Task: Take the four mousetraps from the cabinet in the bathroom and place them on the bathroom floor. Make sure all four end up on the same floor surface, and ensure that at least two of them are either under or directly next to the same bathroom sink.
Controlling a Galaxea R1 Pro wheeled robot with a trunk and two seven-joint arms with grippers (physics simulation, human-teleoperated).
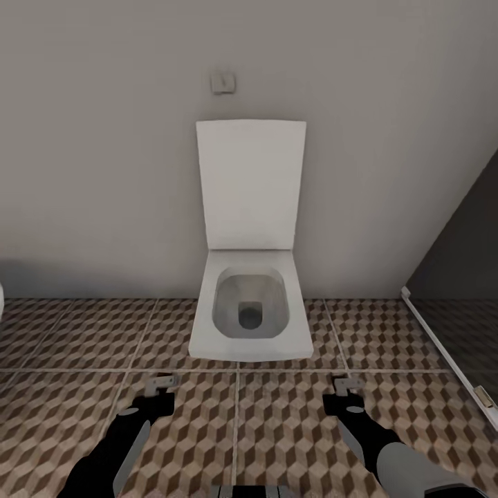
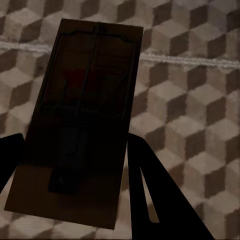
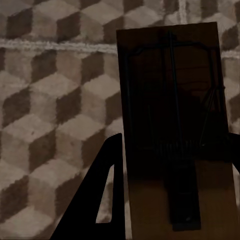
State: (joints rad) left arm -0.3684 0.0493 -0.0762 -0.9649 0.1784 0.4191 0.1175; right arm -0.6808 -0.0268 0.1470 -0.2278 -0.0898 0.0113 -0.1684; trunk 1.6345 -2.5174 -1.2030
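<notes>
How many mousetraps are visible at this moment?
2: one mousetrap held in the left gripper, the other mousetrap in the right gripper, both above the bathroom floor. Others may be elsewhere.

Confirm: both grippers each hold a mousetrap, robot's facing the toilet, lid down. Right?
Not quite: the toilet has its lid up, leaning against the wall with the bowl open, as the head view shows. The rest holds. The left gripper holds a mousetrap and the right gripper holds another mousetrap, both above the bathroom floor.
</notes>
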